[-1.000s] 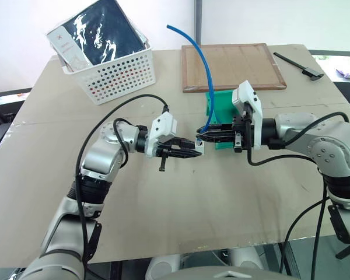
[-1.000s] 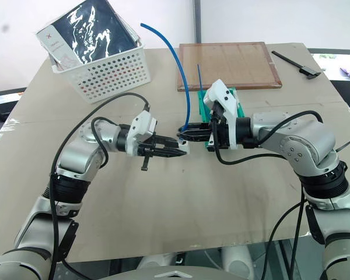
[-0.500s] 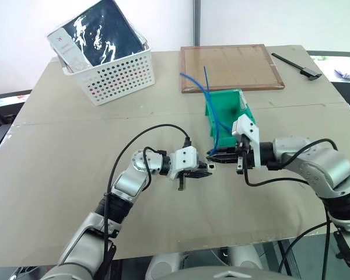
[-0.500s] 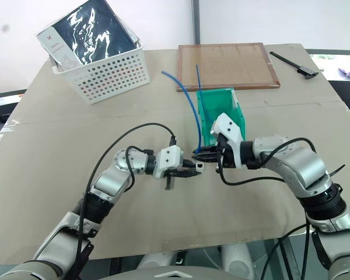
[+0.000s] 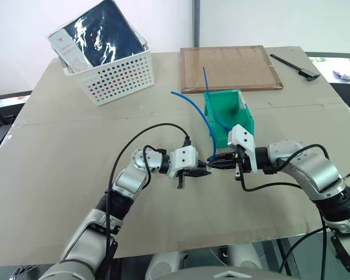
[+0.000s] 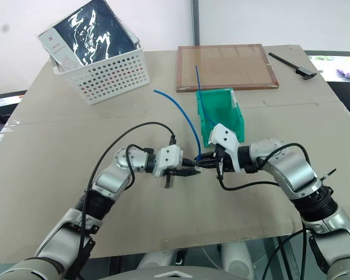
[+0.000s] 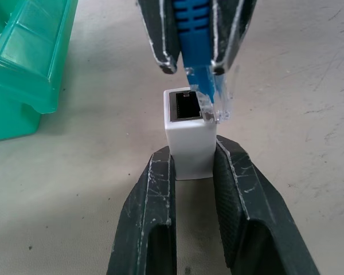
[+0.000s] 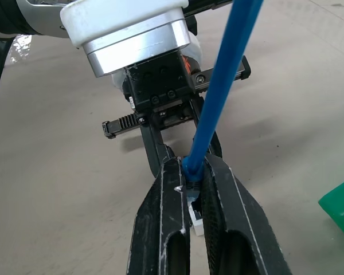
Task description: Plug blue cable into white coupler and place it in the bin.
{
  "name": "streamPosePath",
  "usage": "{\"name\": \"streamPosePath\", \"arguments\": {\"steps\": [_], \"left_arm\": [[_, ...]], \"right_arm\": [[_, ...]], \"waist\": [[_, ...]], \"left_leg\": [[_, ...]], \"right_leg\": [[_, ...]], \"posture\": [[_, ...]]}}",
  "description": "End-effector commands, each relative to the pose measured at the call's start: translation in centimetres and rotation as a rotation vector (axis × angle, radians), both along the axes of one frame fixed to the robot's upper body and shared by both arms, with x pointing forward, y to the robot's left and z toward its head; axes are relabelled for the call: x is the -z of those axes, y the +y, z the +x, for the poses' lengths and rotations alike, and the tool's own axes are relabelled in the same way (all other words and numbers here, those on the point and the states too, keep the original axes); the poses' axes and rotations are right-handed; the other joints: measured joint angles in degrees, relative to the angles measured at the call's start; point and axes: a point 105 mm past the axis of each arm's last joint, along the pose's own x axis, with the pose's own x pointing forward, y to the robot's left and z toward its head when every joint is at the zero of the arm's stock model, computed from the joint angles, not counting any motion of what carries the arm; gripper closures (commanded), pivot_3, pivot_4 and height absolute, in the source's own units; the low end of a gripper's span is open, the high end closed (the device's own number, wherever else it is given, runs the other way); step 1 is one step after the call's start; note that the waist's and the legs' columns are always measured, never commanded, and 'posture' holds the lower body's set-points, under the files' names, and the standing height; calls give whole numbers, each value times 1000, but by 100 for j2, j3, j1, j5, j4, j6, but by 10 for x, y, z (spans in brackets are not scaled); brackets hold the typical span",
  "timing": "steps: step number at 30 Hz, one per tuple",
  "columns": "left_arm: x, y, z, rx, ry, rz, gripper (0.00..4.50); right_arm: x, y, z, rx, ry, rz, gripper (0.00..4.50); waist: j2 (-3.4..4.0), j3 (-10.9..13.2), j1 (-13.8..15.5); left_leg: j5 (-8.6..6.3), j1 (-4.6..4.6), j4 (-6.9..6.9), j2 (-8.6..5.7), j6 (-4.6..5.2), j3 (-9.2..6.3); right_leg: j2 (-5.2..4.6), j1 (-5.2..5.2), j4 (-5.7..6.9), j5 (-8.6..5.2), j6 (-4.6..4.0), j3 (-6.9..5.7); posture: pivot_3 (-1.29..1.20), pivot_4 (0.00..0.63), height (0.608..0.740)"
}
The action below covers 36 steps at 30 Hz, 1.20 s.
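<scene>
Broadly, the tan table carries everything, with the two arms bent inward so their grippers meet nose to nose near its middle, just in front of the bin. The left arm reaches in from the near left edge, elbow out, forearm angled toward the centre; the right arm mirrors it from the right, its forearm lying low over the table. A wooden board lies at the far side, and a white perforated basket sits far left, holding a dark packet and a white card marked with a small red cross; no other writing can be read.

The green bin stands just behind the meeting grippers, with a second thin blue cable rising out of it. The left gripper pinches the white coupler between its fingers, socket facing the other gripper. The right gripper is pressed together on the blue cable, which arcs up and away to the far left. Its clear plug tip sits at the socket's edge, not seated inside.
</scene>
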Motion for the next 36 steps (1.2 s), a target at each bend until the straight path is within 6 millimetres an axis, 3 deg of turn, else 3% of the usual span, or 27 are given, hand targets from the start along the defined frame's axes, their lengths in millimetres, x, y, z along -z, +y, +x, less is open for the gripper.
{"name": "streamPosePath", "arguments": {"steps": [1, 13, 23, 29, 36], "left_arm": [[-6, 2, 1, 14, -25, 19, 4150], [-11, 1, 2, 16, -35, 23, 4150], [-12, 0, 0, 21, -38, 23, 4150], [-12, 0, 0, 15, -40, 19, 4150], [-11, 0, 0, 9, -41, 16, 4150]], "right_arm": [[-12, -5, 7, 15, -41, 9, 4500], [-11, -7, 10, 10, -27, 2, 4500], [10, -7, 7, -35, -63, -105, 4500], [11, 1, 3, -81, -45, -112, 4500], [33, -5, -2, -116, -57, -217, 4500]], "waist": [[0, 0, -2], [0, 0, -7], [0, -1, -7], [0, -3, -14], [-6, -13, -14]], "left_leg": [[0, 0, 0, 0, 0, 0], [0, -1, 0, 0, -1, 0], [1, 0, 0, 0, -1, 1], [1, 2, 0, 1, -2, 0], [2, 5, 0, 1, -4, 1]], "right_leg": [[0, 0, 0, 0, 0, 0], [1, -1, 0, 0, -1, 1], [1, -1, 0, 0, -1, 1], [3, 0, 3, 0, -1, 1], [2, 0, 4, 0, -1, 2]], "posture": [[0, 150, 740], [0, 150, 740], [0, 150, 740], [0, 150, 740], [0, 150, 740]]}}
